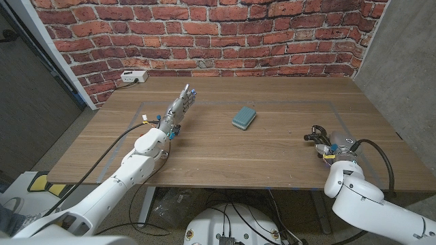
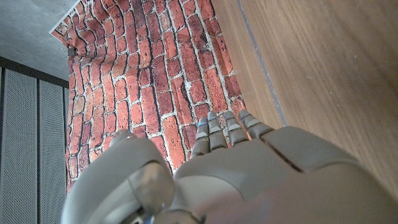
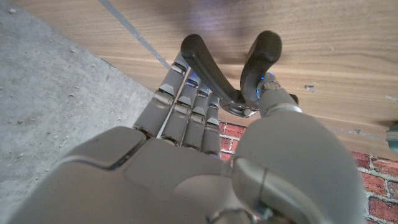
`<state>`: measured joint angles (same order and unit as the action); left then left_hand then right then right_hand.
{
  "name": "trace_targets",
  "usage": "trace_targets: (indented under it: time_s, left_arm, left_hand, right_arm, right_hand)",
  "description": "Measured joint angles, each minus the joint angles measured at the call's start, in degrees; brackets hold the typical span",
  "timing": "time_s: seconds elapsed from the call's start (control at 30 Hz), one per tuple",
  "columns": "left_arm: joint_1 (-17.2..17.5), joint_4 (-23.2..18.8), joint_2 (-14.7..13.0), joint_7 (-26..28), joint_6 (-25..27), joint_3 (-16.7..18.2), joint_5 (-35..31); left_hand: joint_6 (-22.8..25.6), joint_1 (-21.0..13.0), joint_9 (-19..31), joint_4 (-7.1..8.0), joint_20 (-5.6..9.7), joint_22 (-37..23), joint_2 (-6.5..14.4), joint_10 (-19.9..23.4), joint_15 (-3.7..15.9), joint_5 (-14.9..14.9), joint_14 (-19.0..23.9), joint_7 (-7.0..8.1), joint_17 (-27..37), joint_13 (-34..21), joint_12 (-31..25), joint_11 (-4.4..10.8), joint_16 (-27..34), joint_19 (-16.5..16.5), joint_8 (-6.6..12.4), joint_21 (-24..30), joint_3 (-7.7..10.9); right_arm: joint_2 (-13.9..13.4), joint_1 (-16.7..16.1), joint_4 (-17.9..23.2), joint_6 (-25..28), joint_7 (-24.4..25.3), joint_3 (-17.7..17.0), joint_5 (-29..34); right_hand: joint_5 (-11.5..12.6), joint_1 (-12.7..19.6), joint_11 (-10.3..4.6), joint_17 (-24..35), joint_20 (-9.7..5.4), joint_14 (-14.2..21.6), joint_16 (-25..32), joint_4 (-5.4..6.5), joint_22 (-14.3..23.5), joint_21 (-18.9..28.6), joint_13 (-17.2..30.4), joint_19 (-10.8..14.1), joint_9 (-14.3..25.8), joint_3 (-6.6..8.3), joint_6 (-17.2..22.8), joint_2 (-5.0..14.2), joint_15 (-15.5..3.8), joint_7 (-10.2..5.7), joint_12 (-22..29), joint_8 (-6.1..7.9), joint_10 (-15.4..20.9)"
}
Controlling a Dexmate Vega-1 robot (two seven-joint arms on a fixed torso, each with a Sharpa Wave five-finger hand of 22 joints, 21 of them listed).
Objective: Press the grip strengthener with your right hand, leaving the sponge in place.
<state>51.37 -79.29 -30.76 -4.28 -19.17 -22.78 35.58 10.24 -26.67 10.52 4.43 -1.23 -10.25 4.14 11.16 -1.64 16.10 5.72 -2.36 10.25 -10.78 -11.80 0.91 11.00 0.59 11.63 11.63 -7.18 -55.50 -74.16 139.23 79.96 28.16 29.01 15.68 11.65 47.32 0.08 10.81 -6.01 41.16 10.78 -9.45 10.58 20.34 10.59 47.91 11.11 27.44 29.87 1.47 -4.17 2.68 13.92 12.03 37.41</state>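
At the right side of the wooden table (image 1: 225, 146), our right hand (image 1: 334, 148) grasps the black two-handled grip strengthener (image 1: 315, 133); the right wrist view shows our fingers (image 3: 186, 99) wrapped along one black handle and the thumb set against the other handle of the strengthener (image 3: 230, 68). The teal rectangular sponge (image 1: 243, 117) lies near the table's middle, well apart from both hands. Our left hand (image 1: 178, 109) is released at the left of the table, its fingers (image 2: 224, 127) straight and holding nothing, pointing toward the red brick wall (image 1: 204, 34). A white box (image 1: 134, 77) sits at the far left edge.
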Motion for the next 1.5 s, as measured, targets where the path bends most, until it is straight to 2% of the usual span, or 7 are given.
trace_targets:
  time_s: [0.27,0.6,1.03,1.23,1.5]
  left_arm:
    - [0.5,-0.7,-0.4,0.2,0.0,0.3,0.0]
    - [0.9,-1.2,-0.6,0.5,-0.2,0.5,0.0]
    - [1.2,-1.6,-0.6,0.8,-0.7,0.7,-0.1]
    - [1.2,-1.5,-0.6,0.7,-0.8,0.7,-0.1]
    - [0.9,-1.3,-0.5,0.7,-0.9,0.7,-0.1]
  left_hand:
    - [0.0,0.4,0.0,0.0,0.0,0.0,0.4,0.0,0.0,0.0,0.0,0.0,0.0,0.0,0.0,0.0,0.0,0.0,0.0,0.0,0.0]
    - [0.2,0.4,0.0,0.0,0.0,0.0,0.4,0.0,0.0,0.0,0.0,0.21,0.0,0.0,0.0,0.0,0.0,0.0,0.0,0.0,0.0]
    - [0.2,0.4,0.0,0.0,0.0,0.0,0.4,0.0,0.0,0.0,0.0,0.21,0.0,0.0,0.0,0.0,0.0,0.0,0.0,0.0,0.0]
    - [0.5,0.4,0.0,0.24,0.0,0.0,0.4,0.0,0.0,0.0,0.0,-0.11,0.0,0.0,0.0,0.0,0.0,0.0,0.0,0.0,-0.24]
    - [0.5,0.3,0.0,-0.01,-0.22,0.0,0.4,0.0,0.0,-0.2,0.0,-0.11,0.0,0.0,0.0,0.0,0.0,-0.2,0.0,0.0,-0.48]
  right_arm:
    - [0.1,-1.5,2.6,0.0,-2.4,-1.2,5.7]
    - [-0.1,-3.0,5.2,0.1,-3.4,-2.8,9.1]
    - [-0.1,-4.3,6.8,0.1,-0.8,-4.0,9.2]
    - [-0.1,-4.9,7.2,-0.1,1.8,-4.5,7.4]
    - [0.0,-5.5,7.4,-0.8,4.8,-5.0,4.8]
  right_hand:
    - [0.0,0.1,0.0,0.0,0.29,0.0,0.0,0.0,0.0,0.0,0.0,-0.3,0.0,-0.01,0.0,0.06,0.0,0.0,-0.3,0.0,0.0]
    - [0.0,0.1,0.21,0.0,0.39,0.0,0.0,-0.01,0.0,0.0,0.0,-0.4,0.0,-0.02,0.3,0.07,0.0,-0.33,-0.3,-0.01,0.2]
    - [-0.4,1.0,-0.1,0.0,0.46,1.5,0.3,0.06,0.2,0.1,-0.1,0.0,-0.1,0.25,1.8,-0.07,-0.22,-0.72,-0.1,-0.11,1.6]
    - [-0.5,1.2,-0.11,0.0,0.45,2.0,0.4,-0.17,0.2,0.3,0.0,0.4,0.0,0.8,2.2,-0.3,-0.35,-0.92,0.0,-0.11,2.2]
    - [-0.2,1.6,-0.44,0.0,0.38,3.0,0.5,-0.19,0.2,0.7,0.0,0.9,0.0,0.82,2.4,-0.67,-0.52,-1.14,-0.1,-0.11,2.9]
